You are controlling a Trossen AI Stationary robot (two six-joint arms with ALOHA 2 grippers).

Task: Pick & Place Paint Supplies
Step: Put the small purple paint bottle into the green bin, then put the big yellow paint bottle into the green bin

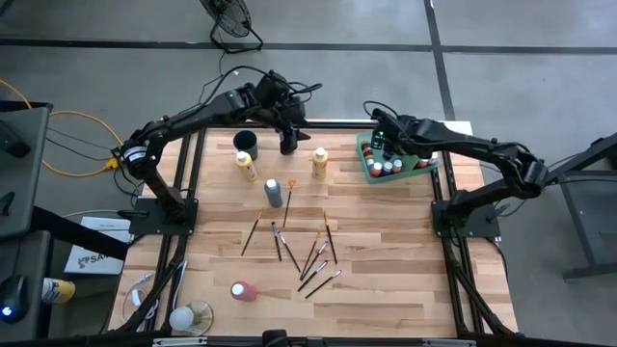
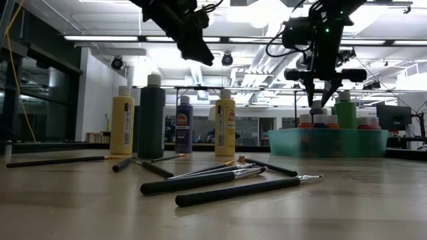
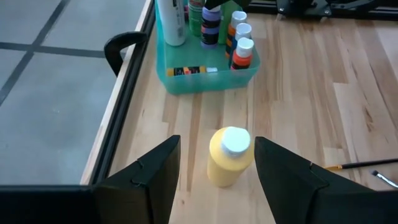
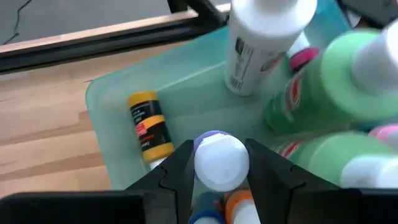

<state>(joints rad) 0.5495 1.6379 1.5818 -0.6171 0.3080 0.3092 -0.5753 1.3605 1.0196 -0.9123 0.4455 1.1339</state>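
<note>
A translucent green tray [image 1: 371, 173] at the far right holds several capped paint bottles. My right gripper [image 4: 219, 149] hangs over it, shut on a small purple bottle with a white cap [image 4: 217, 163]. A small white-capped bottle [image 4: 149, 124] lies on its side on the tray floor. My left gripper [image 3: 216, 143] is open and raised above the table's far middle. It looks down at an upright yellow bottle [image 3: 229, 158], which stands apart from the fingers on its base. Thin dark brushes [image 1: 308, 255] lie mid-table. My right gripper pinches the small bottle's white cap [image 4: 198, 163] between its two fingers, one on either side. The fingers come from above, slanting down. The cap points up toward the wrist. The cap and fingers hide the bottle's body, so I cannot tell whether it stands on the tray floor.
A dark round cup [image 1: 245, 141] stands left of my left gripper [image 1: 287, 146]. A second yellow bottle [image 1: 246, 166] and a dark bottle [image 1: 274, 191] stand upright nearby. A pink bottle [image 1: 243, 290] lies near the front edge. Black frame rails run along both table sides.
</note>
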